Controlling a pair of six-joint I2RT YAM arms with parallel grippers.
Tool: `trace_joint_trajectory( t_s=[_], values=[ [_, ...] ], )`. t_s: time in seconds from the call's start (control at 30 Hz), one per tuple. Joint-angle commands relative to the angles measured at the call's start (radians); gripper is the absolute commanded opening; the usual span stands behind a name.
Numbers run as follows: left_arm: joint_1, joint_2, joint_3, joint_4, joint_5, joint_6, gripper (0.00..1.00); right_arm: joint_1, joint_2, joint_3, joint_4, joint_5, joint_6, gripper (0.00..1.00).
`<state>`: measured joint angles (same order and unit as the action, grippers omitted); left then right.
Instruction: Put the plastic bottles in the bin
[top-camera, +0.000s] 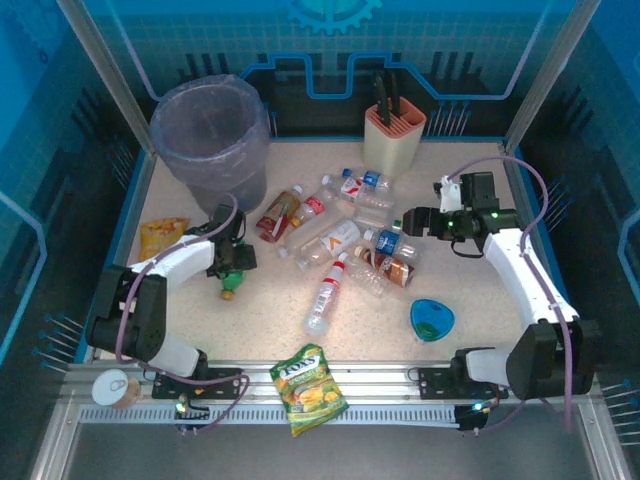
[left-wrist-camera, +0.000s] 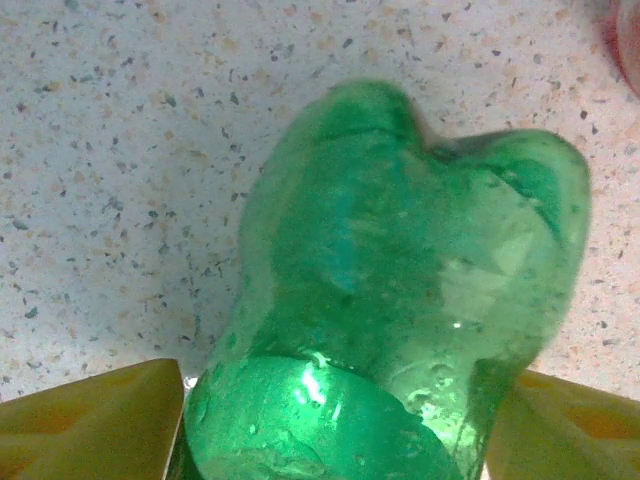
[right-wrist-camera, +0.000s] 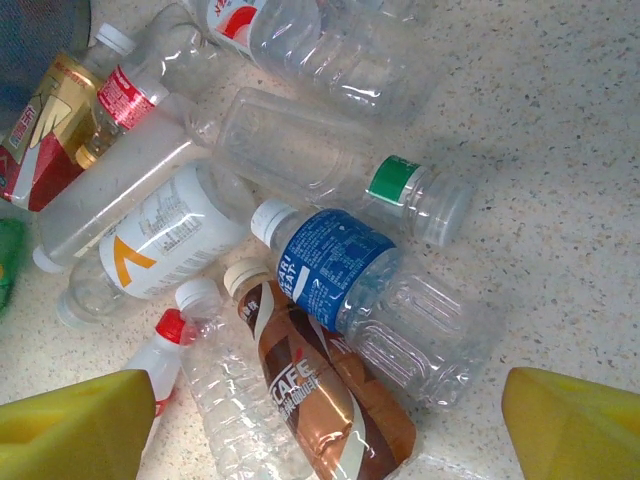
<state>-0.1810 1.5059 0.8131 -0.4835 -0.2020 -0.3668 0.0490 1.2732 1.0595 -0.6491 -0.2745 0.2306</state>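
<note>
Well, the speckled bench (top-camera: 480, 300) has a low blue edge at the back and sides. The bin (top-camera: 240, 180) stands in the far left corner. It is round and grey, with a crinkly see-through bag inside. There is bare room in front of the bin and along the right side.

The plastic bottles (top-camera: 345, 235) lie in a messy heap in the middle, reaching close to the bin. They are mostly clear and bumpy, and some are squashed. One has a blue label (right-wrist-camera: 330, 260). A smooth brown bottle (right-wrist-camera: 320, 400) lies right beside it.

The left claw (top-camera: 231, 262) is down on the bench near the bin, over a green bottle (left-wrist-camera: 400, 280). This bottle is shiny and dented. The yellow pads (left-wrist-camera: 90, 425) sit close on both sides of it. I cannot tell if they squeeze it.

The right claw (top-camera: 412, 221) hangs over the right end of the heap. It is wide and holds nothing.

A green snack bag (top-camera: 308, 385) sticks out over the near edge.
</note>
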Motion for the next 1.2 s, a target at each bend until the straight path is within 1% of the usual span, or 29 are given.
trace_joint_trajectory(
  t_s=[0.0, 0.07, 0.2, 0.3, 0.43, 0.57, 0.67, 0.73, 0.87, 0.93, 1.0, 1.07, 1.17],
  values=[
    [-0.021, 0.011, 0.035, -0.016, 0.002, 0.004, 0.72, -0.015, -0.021, 0.015, 0.02, -0.027, 0.041, 0.91],
    [-0.047, 0.007, 0.048, -0.029, 0.0, 0.012, 0.66, -0.019, -0.032, 0.006, 0.035, 0.002, 0.06, 0.91],
    [-0.076, 0.012, 0.082, -0.066, -0.003, 0.02, 0.6, -0.036, -0.046, -0.016, 0.068, 0.001, 0.097, 0.91],
    [-0.087, -0.003, 0.106, -0.097, 0.002, 0.027, 0.58, -0.047, -0.047, -0.024, 0.074, -0.005, 0.11, 0.91],
    [-0.113, -0.062, 0.153, -0.149, 0.026, 0.041, 0.56, -0.057, -0.045, -0.03, 0.075, -0.007, 0.114, 0.91],
    [-0.132, -0.145, 0.204, -0.193, 0.106, 0.066, 0.51, -0.063, -0.043, -0.037, 0.089, -0.012, 0.127, 0.91],
    [-0.173, -0.212, 0.269, -0.243, 0.096, 0.098, 0.5, -0.065, -0.039, -0.044, 0.105, -0.003, 0.131, 0.91],
    [-0.184, -0.247, 0.325, -0.272, 0.104, 0.107, 0.49, -0.066, -0.029, -0.044, 0.103, 0.012, 0.134, 0.91],
    [-0.187, -0.297, 0.455, -0.317, 0.118, 0.148, 0.47, -0.067, -0.025, -0.054, 0.121, 0.002, 0.147, 0.91],
    [-0.187, -0.31, 0.514, -0.331, 0.09, 0.188, 0.47, -0.068, -0.029, -0.068, 0.135, 0.004, 0.15, 0.91],
    [-0.184, -0.318, 0.578, -0.338, 0.035, 0.232, 0.47, -0.068, -0.031, -0.075, 0.129, 0.008, 0.148, 0.91],
    [-0.16, -0.304, 0.662, -0.356, 0.001, 0.266, 0.45, -0.069, -0.036, -0.085, 0.124, 0.006, 0.147, 0.91],
    [-0.081, -0.27, 0.767, -0.357, 0.026, 0.295, 0.45, -0.069, -0.054, -0.104, 0.119, 0.001, 0.147, 0.91]
  ],
)
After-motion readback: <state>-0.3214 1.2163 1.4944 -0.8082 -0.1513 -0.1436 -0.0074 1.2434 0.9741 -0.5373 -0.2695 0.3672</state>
